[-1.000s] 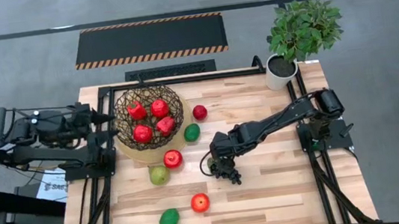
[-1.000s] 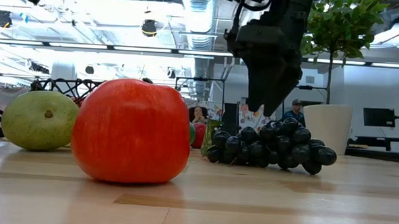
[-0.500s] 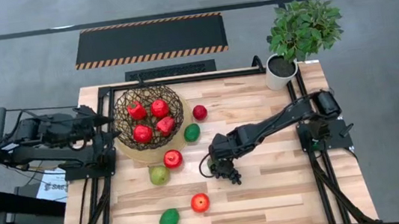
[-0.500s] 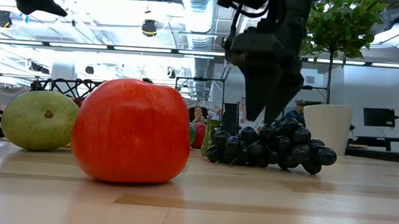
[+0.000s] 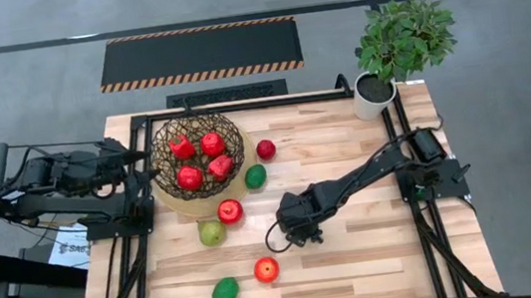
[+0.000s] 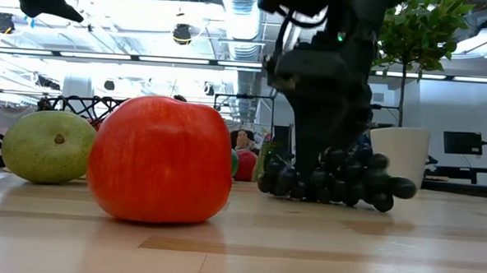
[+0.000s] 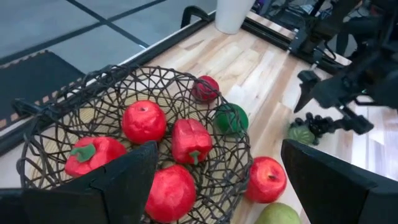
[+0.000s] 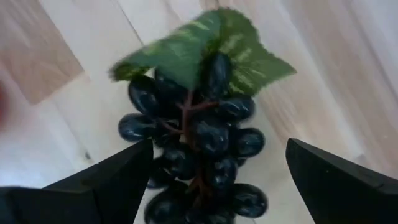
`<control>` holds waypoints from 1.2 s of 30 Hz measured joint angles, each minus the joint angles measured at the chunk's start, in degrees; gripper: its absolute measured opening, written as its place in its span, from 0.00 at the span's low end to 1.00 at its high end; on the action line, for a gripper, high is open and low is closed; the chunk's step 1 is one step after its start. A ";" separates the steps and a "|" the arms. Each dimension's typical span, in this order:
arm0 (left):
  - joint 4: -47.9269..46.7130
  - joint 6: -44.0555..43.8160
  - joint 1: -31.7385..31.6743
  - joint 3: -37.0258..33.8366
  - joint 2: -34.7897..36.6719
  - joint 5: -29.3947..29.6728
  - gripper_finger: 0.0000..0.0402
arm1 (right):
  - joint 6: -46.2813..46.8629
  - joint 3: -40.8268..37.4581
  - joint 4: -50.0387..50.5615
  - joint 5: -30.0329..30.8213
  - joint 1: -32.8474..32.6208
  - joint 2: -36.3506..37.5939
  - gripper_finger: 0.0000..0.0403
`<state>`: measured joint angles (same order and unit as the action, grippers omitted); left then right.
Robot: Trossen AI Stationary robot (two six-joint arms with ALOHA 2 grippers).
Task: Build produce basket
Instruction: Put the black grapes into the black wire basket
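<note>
The right gripper (image 5: pixel 295 234) is hanging low over the dark grape bunch (image 8: pixel 199 146) near the middle of the table (image 5: pixel 378 256), its fingers (image 8: pixel 109 180) spread wide on either side of the bunch without pressing on it; in the low view the gripper's dark body is covering the top of the grapes, which are lying on the wood with a green leaf (image 8: pixel 205 53) at their stem end. The basket (image 5: pixel 198 155) is sitting at the table's far left part, just in front of the left gripper (image 5: pixel 136 156), which is waiting beside the basket's rim with its jaws apart and nothing between them. Inside the basket, two red apples (image 7: pixel 143 121) and two red peppers (image 7: pixel 189 140) are resting on the tan base. Around the basket, loose produce is lying on the wood: a small red fruit (image 5: pixel 266 149) and a green oval (image 5: pixel 256 176) just beside its right side, a red apple (image 5: pixel 231 211) and a yellow-green pear (image 5: pixel 212 232) near its front edge between the basket and the grapes. Nearer the front of the table, well apart from the basket, another red apple (image 5: pixel 266 269) and a second green oval (image 5: pixel 225 292) are lying side by side. A potted plant (image 5: pixel 402 43) in a white pot is standing at the far right corner.
</note>
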<state>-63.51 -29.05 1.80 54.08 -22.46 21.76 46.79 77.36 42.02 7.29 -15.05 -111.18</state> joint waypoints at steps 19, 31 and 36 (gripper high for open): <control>0.00 -0.05 0.00 0.00 0.00 1.51 0.82 | 0.96 0.71 0.23 0.20 -0.54 -2.18 0.60; -0.07 0.35 0.00 0.00 0.02 1.57 0.82 | -14.86 14.40 0.51 0.24 4.07 -1.92 0.39; -0.85 0.80 0.00 0.00 0.00 1.57 0.82 | -22.46 20.38 -1.21 0.53 7.74 -1.90 0.34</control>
<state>-64.36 -28.25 1.80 54.08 -22.46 23.33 24.33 97.74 40.82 7.82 -7.31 -113.08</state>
